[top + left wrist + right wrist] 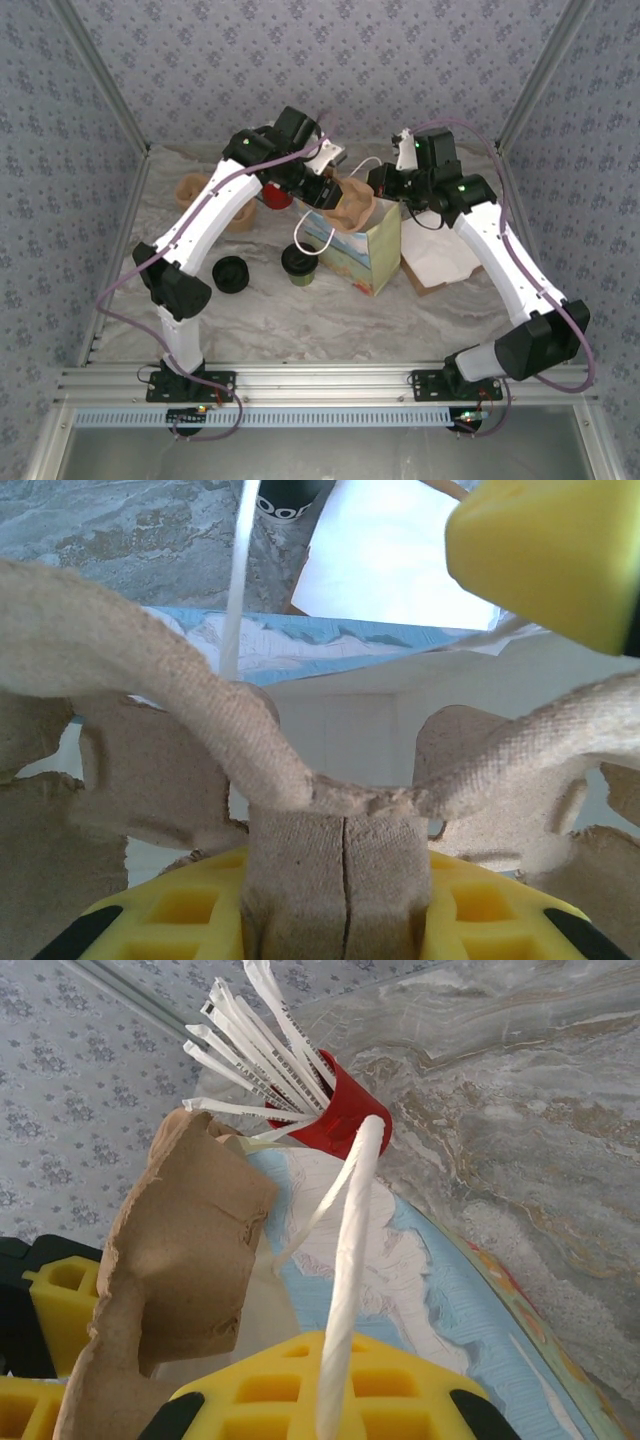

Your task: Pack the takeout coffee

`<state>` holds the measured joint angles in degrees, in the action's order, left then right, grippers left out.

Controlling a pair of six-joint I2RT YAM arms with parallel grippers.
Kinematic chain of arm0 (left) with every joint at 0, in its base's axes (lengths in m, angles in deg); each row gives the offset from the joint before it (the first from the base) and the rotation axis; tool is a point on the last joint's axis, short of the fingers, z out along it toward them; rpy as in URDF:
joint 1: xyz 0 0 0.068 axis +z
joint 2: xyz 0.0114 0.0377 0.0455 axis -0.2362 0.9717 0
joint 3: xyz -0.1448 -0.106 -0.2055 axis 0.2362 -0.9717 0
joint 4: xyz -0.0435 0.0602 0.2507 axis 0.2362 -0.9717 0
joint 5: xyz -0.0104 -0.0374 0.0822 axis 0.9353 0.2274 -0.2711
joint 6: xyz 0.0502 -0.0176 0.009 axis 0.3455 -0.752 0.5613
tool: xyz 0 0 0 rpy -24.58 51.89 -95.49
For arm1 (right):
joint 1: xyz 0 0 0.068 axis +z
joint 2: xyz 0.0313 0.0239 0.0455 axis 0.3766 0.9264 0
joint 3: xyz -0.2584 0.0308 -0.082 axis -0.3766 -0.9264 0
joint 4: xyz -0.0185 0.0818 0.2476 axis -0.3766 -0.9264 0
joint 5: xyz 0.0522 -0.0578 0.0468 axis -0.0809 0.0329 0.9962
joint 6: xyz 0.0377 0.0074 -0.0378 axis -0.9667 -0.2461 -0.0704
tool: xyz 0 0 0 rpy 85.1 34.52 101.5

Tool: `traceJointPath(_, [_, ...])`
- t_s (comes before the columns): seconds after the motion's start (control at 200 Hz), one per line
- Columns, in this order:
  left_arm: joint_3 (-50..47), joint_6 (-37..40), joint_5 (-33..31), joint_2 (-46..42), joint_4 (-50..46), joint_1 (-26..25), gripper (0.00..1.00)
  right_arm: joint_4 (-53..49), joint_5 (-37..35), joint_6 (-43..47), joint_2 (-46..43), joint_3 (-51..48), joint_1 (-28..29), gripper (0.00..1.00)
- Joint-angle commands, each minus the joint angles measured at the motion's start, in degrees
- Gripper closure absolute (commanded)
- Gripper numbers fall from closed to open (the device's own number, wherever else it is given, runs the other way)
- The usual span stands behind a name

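Note:
The takeout coffee (300, 263), a small olive-green cup with a black lid, stands on the table just left of the gift bag (372, 250). My left gripper (325, 178) is shut on the centre post of a brown pulp cup carrier (352, 203), which hangs in the bag's open mouth. In the left wrist view the left gripper (340, 890) pinches that post (340, 860), with the bag's white inside (400, 725) beyond. My right gripper (385, 182) is shut on the bag's white twisted handle (348, 1290) and holds it up.
A flat black lid (232, 272) lies left of the coffee. Behind the bag stands a red cup of straws (278, 197) (340, 1110), with brown pulp pieces (190, 188) at the back left. White paper on a brown sheet (440, 262) lies right of the bag.

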<state>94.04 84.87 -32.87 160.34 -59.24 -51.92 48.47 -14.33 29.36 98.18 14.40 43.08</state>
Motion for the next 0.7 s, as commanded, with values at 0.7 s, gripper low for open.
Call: traceJointPath(0.7, [-1.3, -11.3, -0.7, -4.8, 0.9, -1.0, 0.69, 4.1, -8.3, -2.9, -7.7, -5.6, 2.7, 1.0])
